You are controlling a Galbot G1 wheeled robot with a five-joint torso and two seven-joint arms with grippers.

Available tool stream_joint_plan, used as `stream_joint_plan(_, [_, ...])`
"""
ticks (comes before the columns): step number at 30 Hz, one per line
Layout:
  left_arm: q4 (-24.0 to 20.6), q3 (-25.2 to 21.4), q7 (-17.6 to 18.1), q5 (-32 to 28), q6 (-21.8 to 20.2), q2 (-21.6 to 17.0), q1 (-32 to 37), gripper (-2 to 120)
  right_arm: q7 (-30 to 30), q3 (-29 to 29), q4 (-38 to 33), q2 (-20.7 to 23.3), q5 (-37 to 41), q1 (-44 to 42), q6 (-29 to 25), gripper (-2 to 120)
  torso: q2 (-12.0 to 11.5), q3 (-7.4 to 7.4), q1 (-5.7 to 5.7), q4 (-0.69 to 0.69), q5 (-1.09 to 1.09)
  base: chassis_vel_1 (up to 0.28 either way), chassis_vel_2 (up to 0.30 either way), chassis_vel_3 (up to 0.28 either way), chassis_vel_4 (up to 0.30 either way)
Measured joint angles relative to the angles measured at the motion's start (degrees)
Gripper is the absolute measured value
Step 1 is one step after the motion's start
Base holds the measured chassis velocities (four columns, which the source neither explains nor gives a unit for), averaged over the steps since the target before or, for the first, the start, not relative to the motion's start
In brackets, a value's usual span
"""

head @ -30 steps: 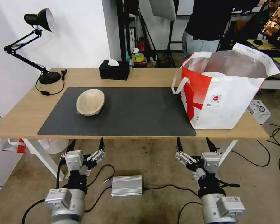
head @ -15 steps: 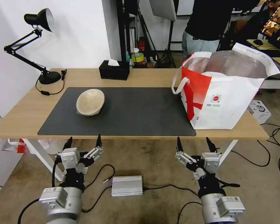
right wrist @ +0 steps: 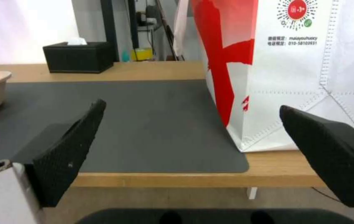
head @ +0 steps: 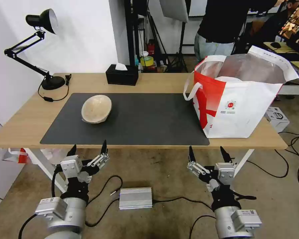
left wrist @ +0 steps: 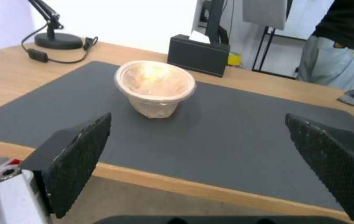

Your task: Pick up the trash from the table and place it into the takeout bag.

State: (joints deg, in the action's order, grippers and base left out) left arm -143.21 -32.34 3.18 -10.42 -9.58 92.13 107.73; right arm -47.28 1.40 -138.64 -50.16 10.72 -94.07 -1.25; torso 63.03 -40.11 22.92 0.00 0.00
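A beige pulp bowl (head: 96,109) (left wrist: 155,88), the trash in view, stands upright on the left half of the dark grey mat (head: 139,119) on the light-wood table (head: 156,81). The white-and-red takeout bag (head: 237,99) (right wrist: 293,71) stands open at the table's right end, foil lining showing. My left gripper (head: 88,149) hangs open below the table's front edge, short of the bowl and pointing at it. My right gripper (head: 207,153) is open too, low in front of the table near the bag.
A black tissue box (head: 122,75) sits at the table's back edge and a black desk lamp (head: 40,49) at the back left. A silver box (head: 135,198) and cables lie on the floor between my arms. A small white box (head: 277,118) lies right of the bag.
My left gripper has risen slightly toward the table's front edge and shifted a little left. The right arm, bowl and bag have not moved.
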Motion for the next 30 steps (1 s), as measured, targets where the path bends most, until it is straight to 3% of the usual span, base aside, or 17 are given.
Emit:
stream_joint_plan(7, [0.0, -0.2, 0.4, -4.8, -2.3, 0.0, -0.3, 99, 0.0, 0.0, 0.0, 0.0, 0.0, 0.0, 0.0, 100, 0.0, 0.0, 0.0, 0.0, 0.0, 0.0, 0.0, 0.0, 0.0])
stream_joint_plan(13, [-0.1, -0.7, 2.9, -15.6, -6.8, 0.0, -1.2, 99, 0.0, 0.0, 0.0, 0.0, 0.0, 0.0, 0.0, 100, 0.0, 0.0, 0.0, 0.0, 0.0, 0.0, 0.0, 0.0, 0.0])
stream_joint_plan(30, [-0.1, -1.3, 6.0, -23.9, -9.3, 0.0, -1.8, 99, 0.0, 0.0, 0.0, 0.0, 0.0, 0.0, 0.0, 100, 0.0, 0.0, 0.0, 0.0, 0.0, 0.0, 0.0, 0.0, 0.0])
